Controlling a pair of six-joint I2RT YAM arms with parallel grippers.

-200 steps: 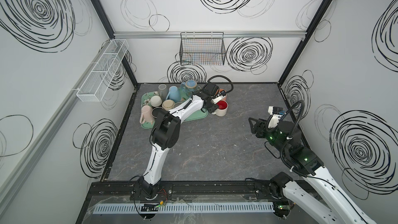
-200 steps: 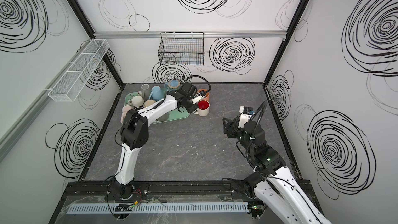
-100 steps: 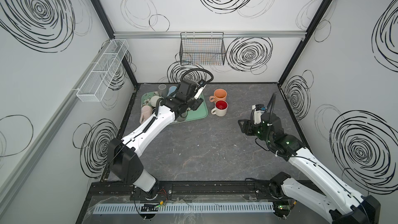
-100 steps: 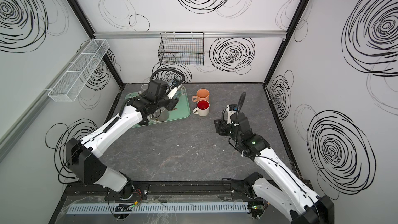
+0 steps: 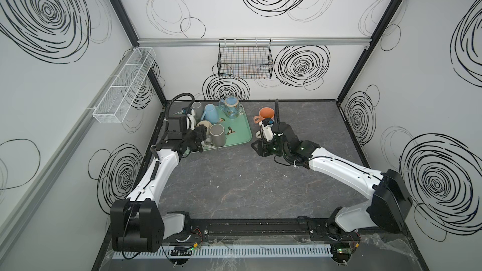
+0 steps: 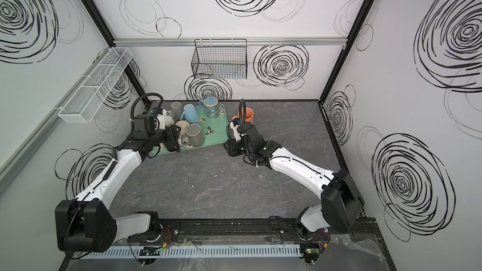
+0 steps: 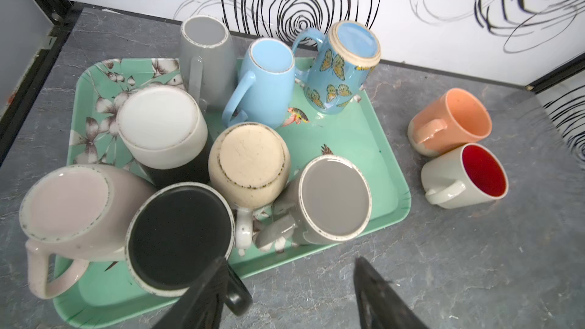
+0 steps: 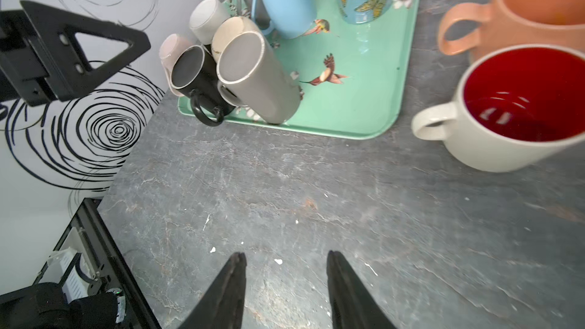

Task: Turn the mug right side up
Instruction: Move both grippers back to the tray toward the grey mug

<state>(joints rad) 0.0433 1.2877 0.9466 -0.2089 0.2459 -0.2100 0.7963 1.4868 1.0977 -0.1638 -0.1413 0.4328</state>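
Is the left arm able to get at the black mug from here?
Probably yes: the black mug stands upside down at the edge of the tray, right before the open left tool, with nothing between them.

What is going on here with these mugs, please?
Two robot arms are turning mugs right side up. Eight sit upside down on the green tray; an orange mug and a red-lined mug stand upright on the table. The left gripper hovers open by the black mug; the right gripper is open over the table, holding nothing.
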